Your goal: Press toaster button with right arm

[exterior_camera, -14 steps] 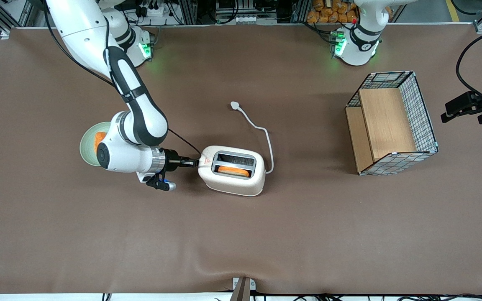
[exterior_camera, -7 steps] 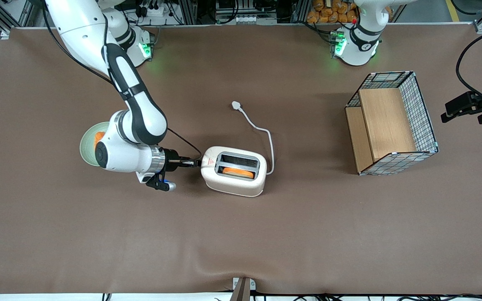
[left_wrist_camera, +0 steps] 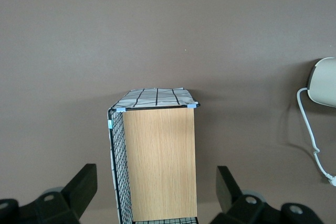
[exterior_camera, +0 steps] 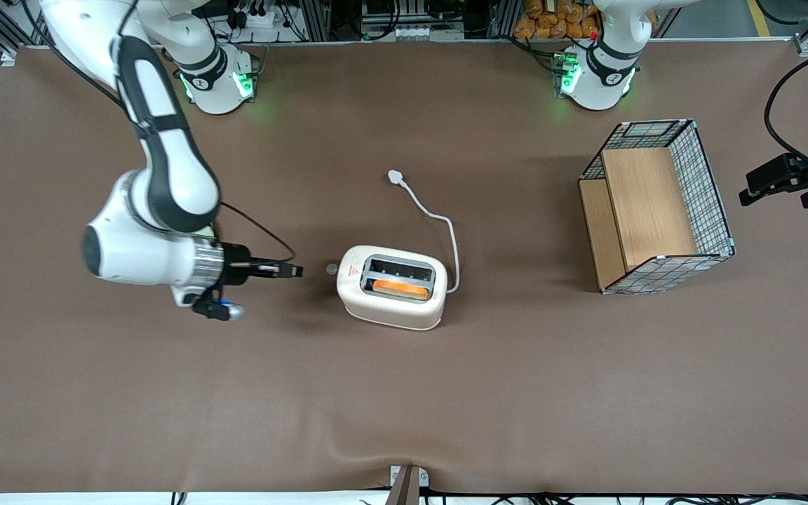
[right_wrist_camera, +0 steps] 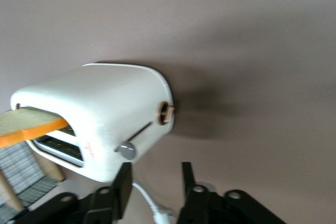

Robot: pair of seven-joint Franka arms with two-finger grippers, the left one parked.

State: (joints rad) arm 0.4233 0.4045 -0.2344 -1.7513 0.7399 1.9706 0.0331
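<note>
From the front camera I saw the toaster (exterior_camera: pixel 391 295) standing on the brown desk (exterior_camera: pixel 404 393), an orange slice sitting in the slot nearer the camera. The toaster button (exterior_camera: pixel 332 268) stuck out from its narrow end beside the red triangle mark. My right arm (exterior_camera: pixel 155 210) held the gripper (exterior_camera: pixel 294 269) tilted well down, pointing at that end but apart from it, with bare desk between. I could not tell there how the jaws stood. The white cord (exterior_camera: pixel 439 228) ran to a plug (exterior_camera: pixel 395 177) farther from the camera. The wire-mesh basket (exterior_camera: pixel 656 207) sat toward the parked arm's end.

On the right wrist camera, the jaws stood apart, gripping nothing, with the toaster (right_wrist_camera: pixel 100 116) and its grey button (right_wrist_camera: pixel 126 150) clear of them.
</note>
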